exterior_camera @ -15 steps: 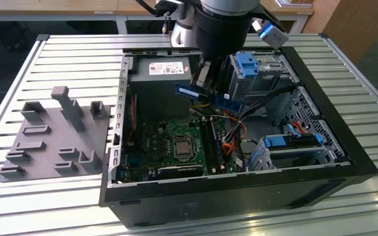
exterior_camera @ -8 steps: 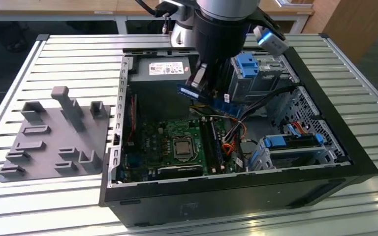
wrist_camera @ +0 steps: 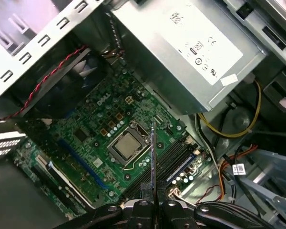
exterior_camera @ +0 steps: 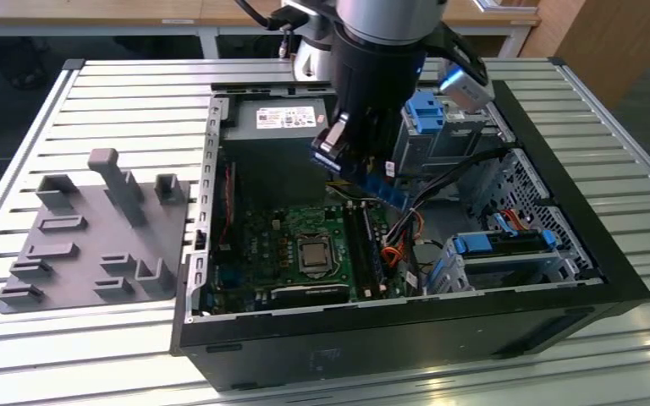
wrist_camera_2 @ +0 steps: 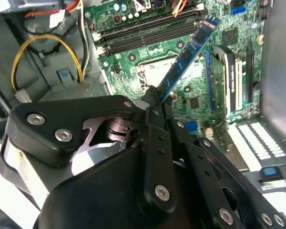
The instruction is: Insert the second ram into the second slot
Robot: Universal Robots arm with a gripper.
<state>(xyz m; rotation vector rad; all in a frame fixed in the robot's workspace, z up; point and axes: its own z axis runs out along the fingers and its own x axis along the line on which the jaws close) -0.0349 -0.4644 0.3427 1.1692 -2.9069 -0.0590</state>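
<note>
The black metal gripper is closed tight on one end of the thin, flat blue ram stick, near the middle of the exterior view. In the second wrist view the two black fingers pinch the stick, and it points away from them at a slant. The stick hangs in the air over the green circuit board. It is not in a slot. Its free end is above the long black slots, beside the square silver chip. In the first wrist view the stick shows as a thin edge over those slots. The board lies inside a big black computer case. A grey metal power box sits at the upper end of the case. A grey plastic tray lies on the slatted table, at the exterior view's left.
</note>
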